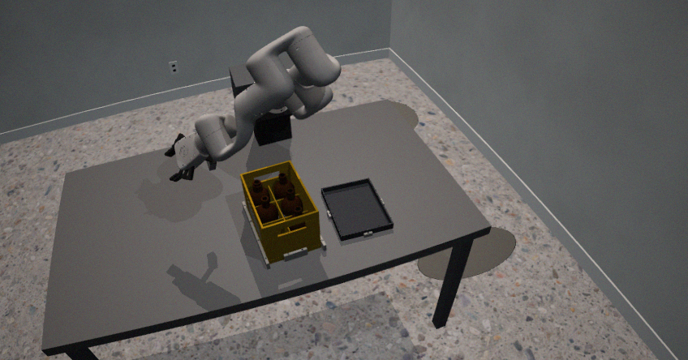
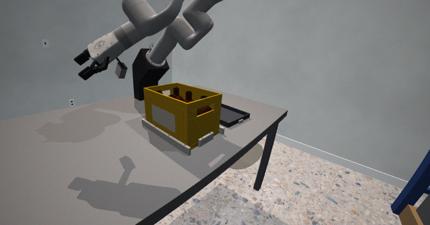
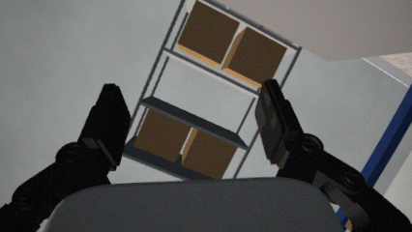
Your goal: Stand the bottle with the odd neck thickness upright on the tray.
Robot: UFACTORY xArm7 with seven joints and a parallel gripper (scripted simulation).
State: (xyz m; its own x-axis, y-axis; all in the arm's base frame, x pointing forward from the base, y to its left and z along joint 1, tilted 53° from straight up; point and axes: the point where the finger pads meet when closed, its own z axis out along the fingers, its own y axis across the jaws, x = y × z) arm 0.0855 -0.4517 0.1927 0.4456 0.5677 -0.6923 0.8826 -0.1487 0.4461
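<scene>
A yellow crate (image 1: 281,210) stands on the table and also shows in the exterior view (image 2: 182,113). Several brown bottles (image 1: 276,197) stand upright in its cells; their necks (image 2: 188,95) do not rise above the rim. The black tray (image 1: 356,208) lies empty to the right of the crate, seen behind it in the exterior view (image 2: 234,115). My gripper (image 1: 174,163) (image 2: 85,65) is open and empty, high in the air to the left of the crate, pointing away from it. In the wrist view the fingers frame only a far shelf.
The arm's black base (image 1: 270,125) stands at the table's back edge behind the crate. Grey stops (image 2: 166,135) border the crate's foot. A shelf with brown boxes (image 3: 208,97) stands across the room. The table's front edge lies close to the crate.
</scene>
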